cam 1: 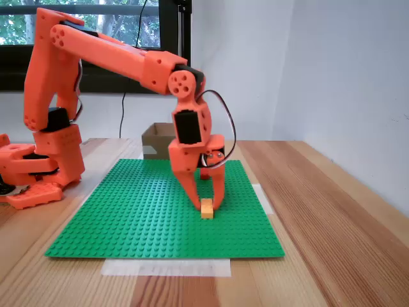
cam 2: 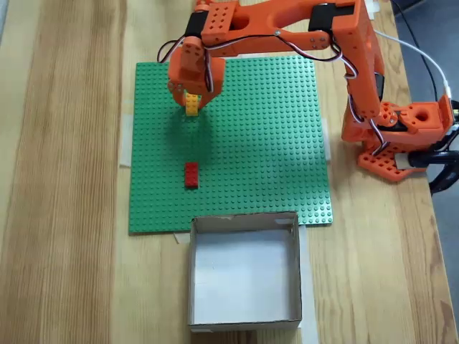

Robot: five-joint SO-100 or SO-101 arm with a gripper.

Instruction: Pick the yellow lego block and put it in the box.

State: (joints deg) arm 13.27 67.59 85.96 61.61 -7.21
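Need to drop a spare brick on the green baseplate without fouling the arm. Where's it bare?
Bare: the green studded baseplate between the orange arm base and the small red brick. Crowded: the far corner, where the orange two-finger gripper sits over the yellow-orange brick. The brown cardboard box borders the other edge.

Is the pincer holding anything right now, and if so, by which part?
The pincer straddles the yellow lego block, fingertips at its two sides, with the block on the green baseplate. Whether the fingers actually clamp it cannot be told.
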